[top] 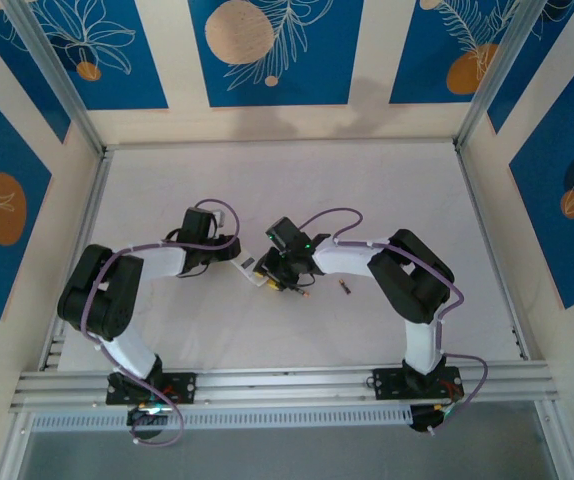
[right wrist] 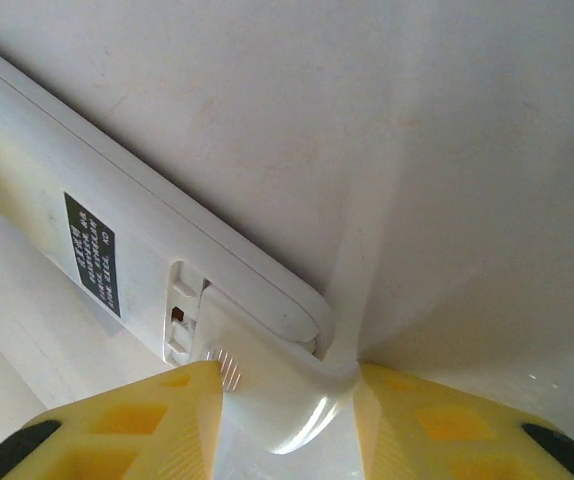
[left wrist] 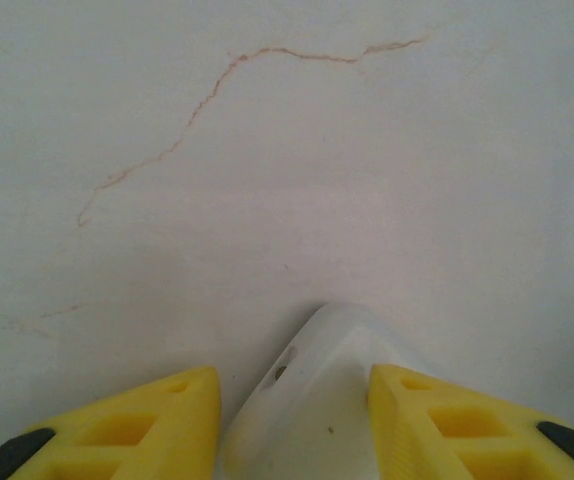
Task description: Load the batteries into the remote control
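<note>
The white remote control (top: 251, 266) lies on the table at mid-table between both arms. My left gripper (top: 239, 258) is shut on one end of it; in the left wrist view the yellow fingers (left wrist: 157, 430) flank the remote control's rounded corner (left wrist: 317, 420). In the right wrist view the remote control (right wrist: 87, 200) shows its back with a dark label (right wrist: 92, 255). A white battery cover (right wrist: 277, 400) sits partly over the open compartment, and my right gripper (right wrist: 287, 375) is shut on it, both fingers against its sides. One battery (top: 345, 288) lies on the table to the right.
The white tabletop (top: 297, 190) stretches far behind the grippers. An aluminium rail (top: 287, 382) runs along the near edge by the arm bases. Patterned blue walls enclose the left, back and right sides.
</note>
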`<state>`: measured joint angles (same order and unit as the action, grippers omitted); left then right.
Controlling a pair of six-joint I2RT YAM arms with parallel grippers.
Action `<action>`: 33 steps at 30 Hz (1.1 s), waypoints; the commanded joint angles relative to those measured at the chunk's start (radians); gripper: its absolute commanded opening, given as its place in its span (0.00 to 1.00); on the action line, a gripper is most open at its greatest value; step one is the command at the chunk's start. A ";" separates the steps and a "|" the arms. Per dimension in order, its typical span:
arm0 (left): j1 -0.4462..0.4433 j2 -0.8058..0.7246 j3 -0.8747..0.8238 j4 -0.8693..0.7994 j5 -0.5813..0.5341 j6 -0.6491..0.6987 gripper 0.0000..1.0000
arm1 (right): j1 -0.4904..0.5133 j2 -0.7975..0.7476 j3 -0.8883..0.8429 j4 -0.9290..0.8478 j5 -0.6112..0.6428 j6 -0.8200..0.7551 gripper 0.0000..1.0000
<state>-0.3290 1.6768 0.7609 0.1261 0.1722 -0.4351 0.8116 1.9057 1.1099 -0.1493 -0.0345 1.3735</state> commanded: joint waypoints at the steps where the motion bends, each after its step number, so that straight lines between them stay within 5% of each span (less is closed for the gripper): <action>1: 0.007 -0.003 -0.011 -0.052 -0.004 0.014 0.43 | 0.007 -0.008 -0.030 -0.099 -0.002 -0.004 0.43; 33: 0.007 -0.009 -0.005 -0.060 0.000 0.015 0.44 | 0.038 -0.090 -0.038 -0.156 0.073 -0.046 0.54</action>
<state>-0.3290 1.6768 0.7609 0.1162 0.1722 -0.4347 0.8406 1.8351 1.0546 -0.2047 0.0082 1.3533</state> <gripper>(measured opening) 0.434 0.534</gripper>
